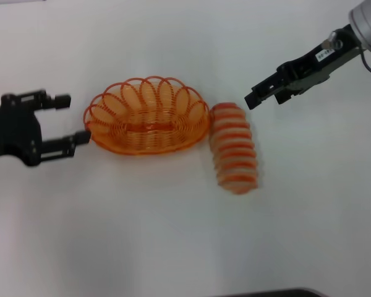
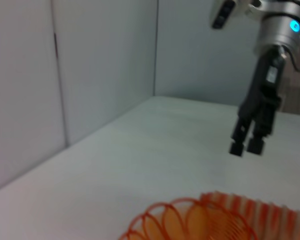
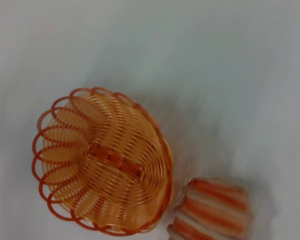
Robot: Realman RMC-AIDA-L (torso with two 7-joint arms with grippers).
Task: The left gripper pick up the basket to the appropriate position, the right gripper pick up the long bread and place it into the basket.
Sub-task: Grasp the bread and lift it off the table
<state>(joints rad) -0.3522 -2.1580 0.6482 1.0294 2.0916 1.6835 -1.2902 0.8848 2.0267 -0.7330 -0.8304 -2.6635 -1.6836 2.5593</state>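
Observation:
The orange wire basket (image 1: 147, 116) stands upright at the middle of the white table. It also shows in the right wrist view (image 3: 102, 160) and its rim shows in the left wrist view (image 2: 185, 220). The long bread (image 1: 234, 147), orange-red with cream stripes, lies just right of the basket, touching or almost touching it; one end shows in the right wrist view (image 3: 212, 210). My left gripper (image 1: 73, 119) is open and empty, its fingers on either side of the basket's left end, just short of the rim. My right gripper (image 1: 252, 99) hangs above and behind the bread, empty, fingers wide open (image 2: 246, 146).
The white table (image 1: 173, 235) stretches around the basket and bread on all sides. A pale wall with a corner (image 2: 155, 50) stands behind the table in the left wrist view. A dark edge (image 1: 278, 292) shows at the near side.

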